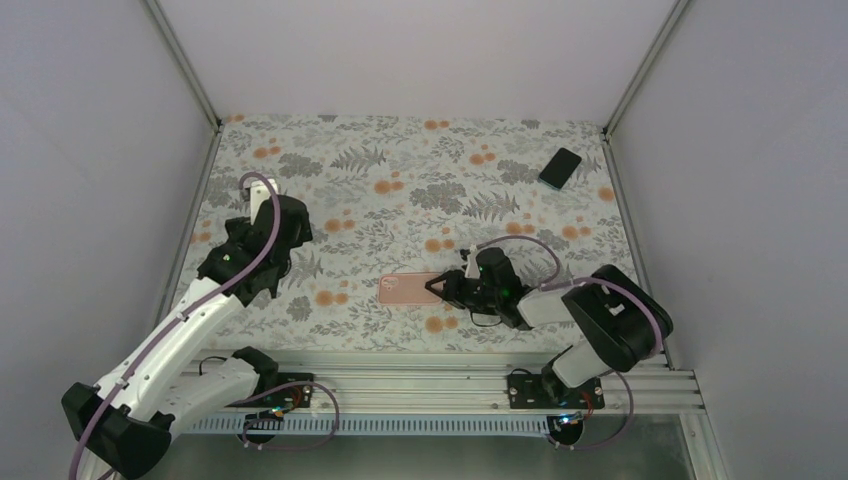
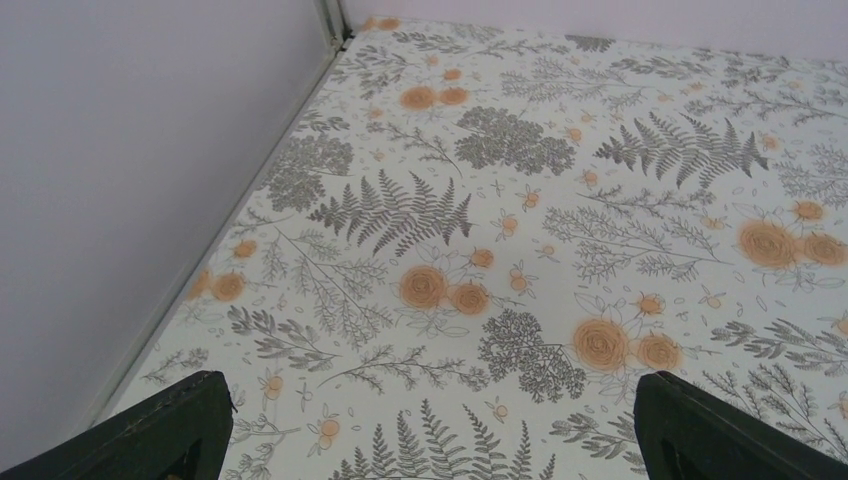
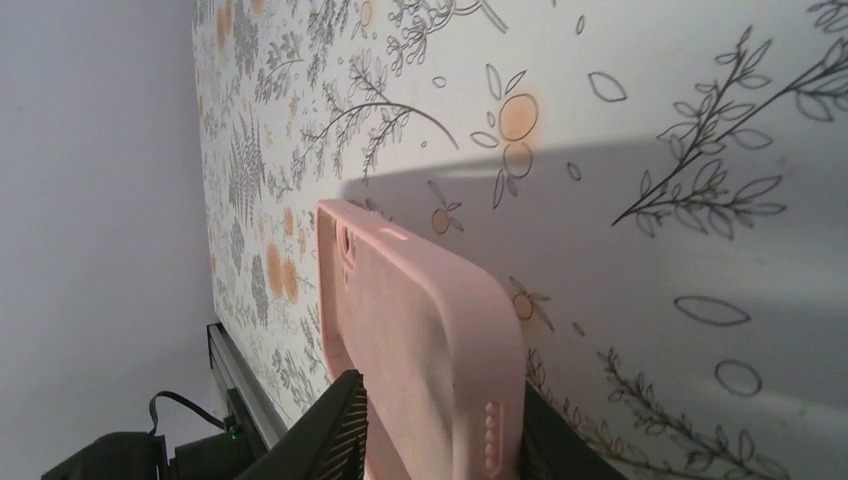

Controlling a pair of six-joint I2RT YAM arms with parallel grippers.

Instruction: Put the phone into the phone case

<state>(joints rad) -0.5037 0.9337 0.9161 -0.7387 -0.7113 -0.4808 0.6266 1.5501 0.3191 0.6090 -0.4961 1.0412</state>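
Pink phone case [image 1: 408,289] is between the right gripper's opening fingers at its near short end. Wrist view shows a ribbed finger [image 3: 335,425] on one side and its mate on the other, with the rest of the case sticking straight out past the fingertips, camera cutout at the far tip. Case long axis = finger axis, running toward the robot's left. Can't tell if it touches the table [image 1: 400,180] or hangs just above

Black phone [image 1: 560,167] is well behind those fingers, off toward the far right corner, lying flat, long axis diagonal to the case. So the fingers point away from it

Right arm: elbow folded back near its base, forearm low, wrist rolled on its side. Left gripper [image 2: 440,432] sits well beyond the case tip, fingers spread wide, nothing between them, aimed at the far left corner

My read: right arm is much nearer the phone but busy. Case likely has to go down open side up and be released before right goes for the phone; left could pin the case. Can't tell which face is up now
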